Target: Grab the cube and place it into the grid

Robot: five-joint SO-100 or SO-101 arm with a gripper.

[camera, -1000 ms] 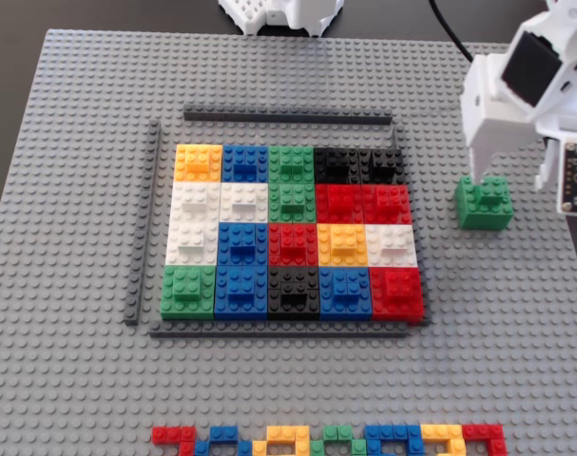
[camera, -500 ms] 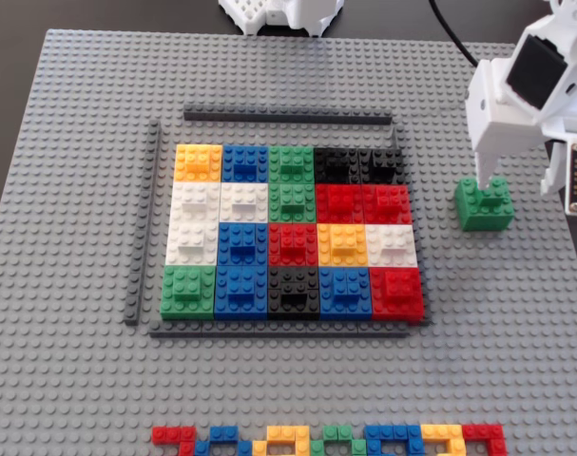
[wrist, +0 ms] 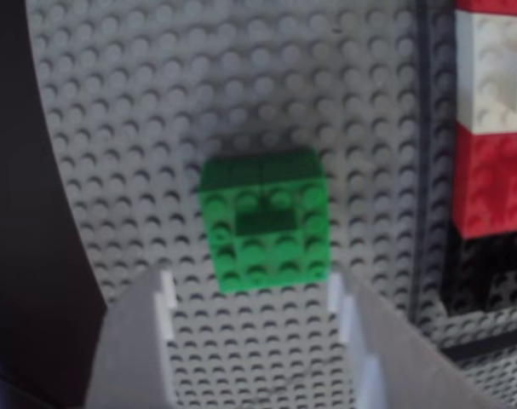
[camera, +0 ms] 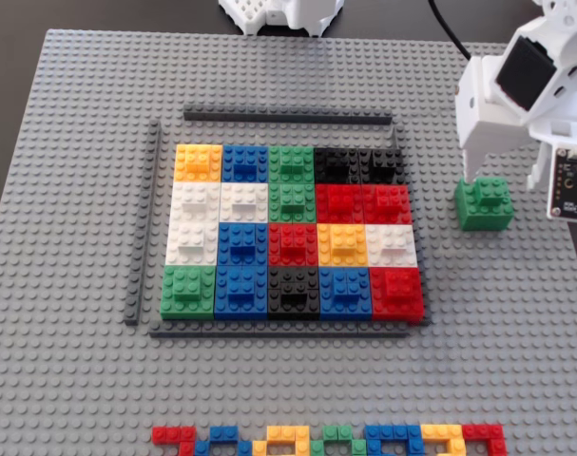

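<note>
Fixed view: one green cube (camera: pixel 484 203) sits on the grey baseplate (camera: pixel 69 380), just right of the grid (camera: pixel 293 230) w/ a bare strip of studs between them. The grid counts 20 tiles, 5 across by 4 down: 4 blue, 4 red, 4 white, 3 green, 3 black, 2 yellow. Four thin dark strips (camera: pixel 142 223) frame it: one along the top, one on the left, one along the bottom, a long one on the right. One row of small mixed-colour bricks (camera: pixel 331 441) runs along the bottom edge. The white arm enters from the upper right; its gripper (camera: pixel 502 179) hangs over the cube, one finger tip touching or just above the cube's top left corner. Open baseplate lies left of and below the grid; the cube stands near the plate's right edge.

Wrist view: the cube (wrist: pixel 265 219) lies centred just ahead of the gripper (wrist: pixel 254 294), jaws spread wider than the cube, nothing between them but studs. Four grid tiles, red, white, red and black (wrist: pixel 495 128), show at right behind a dark strip. The baseplate's edge curves down the left side, dark table beyond.
</note>
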